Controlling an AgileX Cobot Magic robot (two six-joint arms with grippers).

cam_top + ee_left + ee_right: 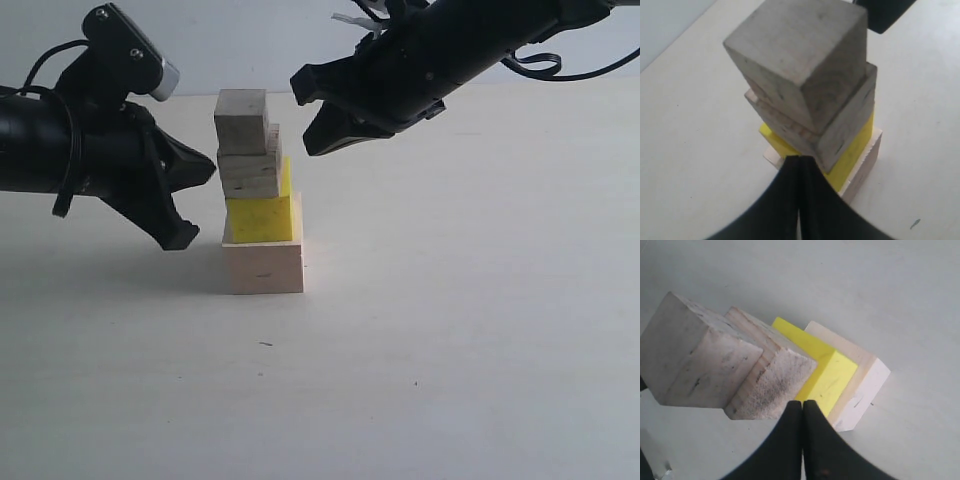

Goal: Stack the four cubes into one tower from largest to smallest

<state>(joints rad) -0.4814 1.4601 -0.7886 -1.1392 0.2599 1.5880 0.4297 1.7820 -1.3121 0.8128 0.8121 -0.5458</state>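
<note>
Seemingly finished: the tower (262, 225) stands on the bench (450, 350), large pale cube (263, 268) lowest, yellow cube (258, 212) next, then two small wood cubes (241, 118). My left claw (799, 157) and right claw (802, 402), both pressed together and empty, flank the tower; I judge only withdrawal left.

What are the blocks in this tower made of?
The top cube, the cube under it and the big bottom cube look like bare wood: grain lines and rough, smudged faces show. The yellow cube looks smooth and evenly coloured, probably painted wood, maybe plastic.
</note>
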